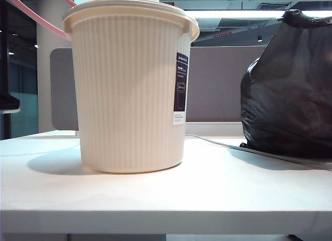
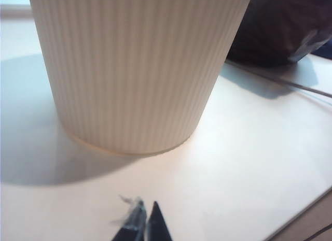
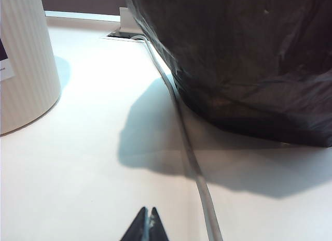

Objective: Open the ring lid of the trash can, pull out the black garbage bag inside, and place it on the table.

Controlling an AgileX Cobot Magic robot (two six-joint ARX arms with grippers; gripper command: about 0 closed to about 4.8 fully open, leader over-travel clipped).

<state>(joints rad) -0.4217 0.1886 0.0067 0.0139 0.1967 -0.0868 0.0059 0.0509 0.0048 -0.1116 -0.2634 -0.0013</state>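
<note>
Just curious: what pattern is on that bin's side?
Fine vertical ribs on the cream trash can, clearest in the exterior view.

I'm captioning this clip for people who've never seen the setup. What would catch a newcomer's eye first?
The big cream trash can fills the left half of the exterior view, a cream ring lid sitting on its rim. The black garbage bag bulges on the table at right. Both the left gripper and the right gripper sit shut, low over the table.

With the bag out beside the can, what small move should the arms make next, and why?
Probably none beyond holding back at rest. The crinkled glossy black garbage bag already sits on the white table, apart from the cream ribbed trash can, whose thin cream ring lid is on. The left gripper and right gripper are shut, the right one empty, low over the table.
</note>
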